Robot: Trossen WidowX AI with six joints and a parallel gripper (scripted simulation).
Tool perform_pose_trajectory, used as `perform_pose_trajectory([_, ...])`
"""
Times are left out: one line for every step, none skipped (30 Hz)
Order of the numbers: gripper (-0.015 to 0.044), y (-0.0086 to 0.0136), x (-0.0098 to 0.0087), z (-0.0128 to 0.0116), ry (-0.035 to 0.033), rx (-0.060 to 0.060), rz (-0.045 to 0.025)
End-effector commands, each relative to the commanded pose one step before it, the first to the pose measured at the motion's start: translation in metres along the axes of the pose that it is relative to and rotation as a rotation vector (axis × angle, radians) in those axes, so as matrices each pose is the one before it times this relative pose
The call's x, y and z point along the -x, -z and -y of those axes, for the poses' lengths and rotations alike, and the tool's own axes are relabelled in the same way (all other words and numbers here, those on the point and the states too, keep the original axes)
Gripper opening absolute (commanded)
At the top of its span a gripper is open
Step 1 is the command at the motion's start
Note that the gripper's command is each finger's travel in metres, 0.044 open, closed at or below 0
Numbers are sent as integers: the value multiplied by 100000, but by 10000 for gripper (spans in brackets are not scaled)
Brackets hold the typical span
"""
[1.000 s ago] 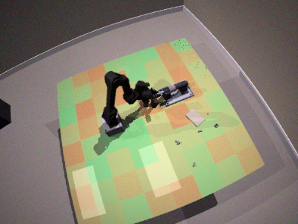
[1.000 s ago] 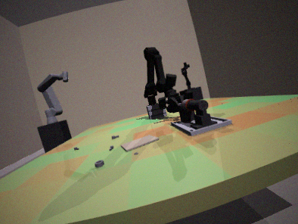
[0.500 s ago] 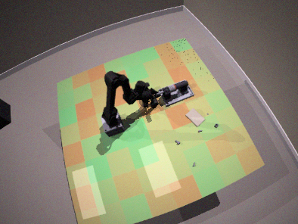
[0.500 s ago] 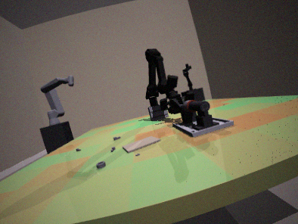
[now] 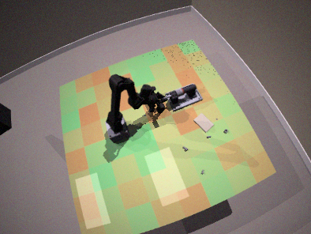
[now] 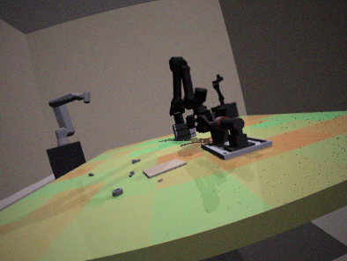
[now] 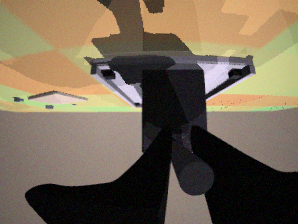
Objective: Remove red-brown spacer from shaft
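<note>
My gripper [image 5: 166,97] [image 6: 207,124] [image 7: 180,131] is shut on the round dark shaft [image 7: 196,177], just outside a tall dark block [image 7: 174,102] [image 6: 217,133]. The shaft's end sticks out toward the wrist camera between the fingers. The red-brown spacer [image 6: 222,119] [image 5: 180,92] shows as a narrow band up on the shaft line, between the tall block and a dark cylinder on a support [image 6: 239,138]. Other spacers cannot be told apart. The fixture's pale base tray [image 5: 187,106] [image 6: 251,151] [image 7: 220,78] lies flat on the table.
A flat pale plate [image 5: 204,122] [image 6: 165,168] [image 7: 57,96] lies beside the fixture. Several small grey parts are scattered past it, one a nut-like piece [image 6: 117,192] [image 5: 226,131]. Other robot arms stand in the background of the exterior view.
</note>
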State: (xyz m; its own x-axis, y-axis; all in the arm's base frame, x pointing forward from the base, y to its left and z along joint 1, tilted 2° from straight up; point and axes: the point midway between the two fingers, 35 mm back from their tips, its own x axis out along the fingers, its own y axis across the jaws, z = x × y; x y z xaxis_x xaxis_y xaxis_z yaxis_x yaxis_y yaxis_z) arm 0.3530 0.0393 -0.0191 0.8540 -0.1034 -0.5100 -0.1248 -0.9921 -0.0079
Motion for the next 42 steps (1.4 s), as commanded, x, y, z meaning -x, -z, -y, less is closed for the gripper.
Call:
perform_pose_trajectory([0,-53,69,-33,-195,-396,66])
perform_pose_trajectory([0,-6,10,0,0,0,1])
perform_pose_trajectory([0,-6,10,0,0,0,1])
perform_pose_trajectory([0,-6,10,0,0,0,1])
perform_pose_trajectory([0,-6,10,0,0,0,1])
perform_pose_trajectory([0,-6,10,0,0,0,1])
perform_pose_trajectory([0,-6,10,0,0,0,1])
perform_pose_trajectory([0,-6,10,0,0,0,1])
perform_pose_trajectory([0,-6,10,0,0,0,1])
perform_pose_trajectory([0,-6,10,0,0,0,1])
perform_pose_trajectory([0,-6,10,0,0,0,1])
perform_pose_trajectory([0,-6,10,0,0,0,1])
perform_pose_trajectory([0,-6,10,0,0,0,1])
perform_pose_trajectory([0,-6,10,0,0,0,1])
perform_pose_trajectory([0,-6,10,0,0,0,1])
perform_pose_trajectory([0,-6,10,0,0,0,1])
perform_pose_trajectory([0,-6,10,0,0,0,1])
perform_pose_trajectory([0,-6,10,0,0,0,1])
perform_pose_trajectory([0,-6,10,0,0,0,1])
perform_pose_trajectory([0,-6,10,0,0,0,1])
perform_pose_trajectory([0,-6,10,0,0,0,1])
perform_pose_trajectory([0,-6,10,0,0,0,1])
perform_pose_trajectory([0,-6,10,0,0,0,1])
perform_pose_trajectory([0,-6,10,0,0,0,1])
perform_pose_trajectory([0,-6,10,0,0,0,1])
perform_pose_trajectory([0,-6,10,0,0,0,1])
perform_pose_trajectory([0,-6,10,0,0,0,1])
perform_pose_trajectory([0,-6,10,0,0,0,1])
perform_pose_trajectory([0,-6,10,0,0,0,1])
perform_pose_trajectory([0,-6,10,0,0,0,1])
perform_pose_trajectory([0,-6,10,0,0,0,1])
perform_pose_trajectory([0,-6,10,0,0,0,1])
perform_pose_trajectory([0,-6,10,0,0,0,1])
perform_pose_trajectory([0,-6,10,0,0,0,1])
perform_pose_trajectory([0,-6,10,0,0,0,1])
perform_pose_trajectory([0,-6,10,0,0,0,1])
perform_pose_trajectory([0,-6,10,0,0,0,1])
perform_pose_trajectory([0,-6,10,0,0,0,1])
perform_pose_trajectory([0,-6,10,0,0,0,1])
perform_pose_trajectory([0,-6,10,0,0,0,1])
perform_pose_trajectory([0,-6,10,0,0,0,1])
perform_pose_trajectory([0,-6,10,0,0,0,1])
